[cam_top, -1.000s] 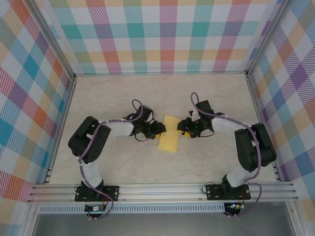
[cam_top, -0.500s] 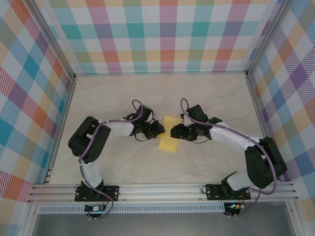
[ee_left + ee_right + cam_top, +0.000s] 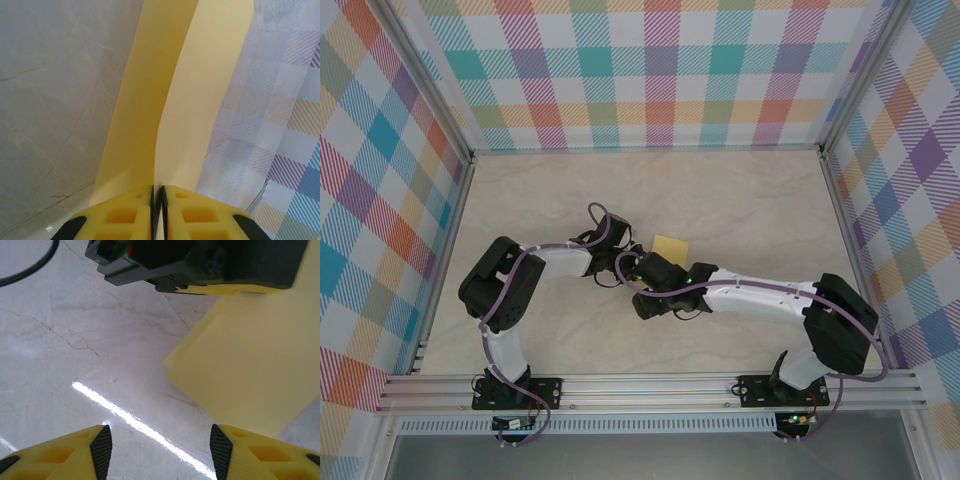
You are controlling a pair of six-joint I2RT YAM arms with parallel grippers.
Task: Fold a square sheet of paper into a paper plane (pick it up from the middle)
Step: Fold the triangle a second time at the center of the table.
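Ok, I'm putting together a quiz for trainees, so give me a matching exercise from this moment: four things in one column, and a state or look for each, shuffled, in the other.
Things:
1. left gripper
2. right gripper
3. sheet of paper
4. table

States:
A. pale and marbled
B. open, holding nothing
C. yellow, folded into two layers
D. shut on the paper's edge

Pairs: 1-D, 2-B, 3-C, 4-A.
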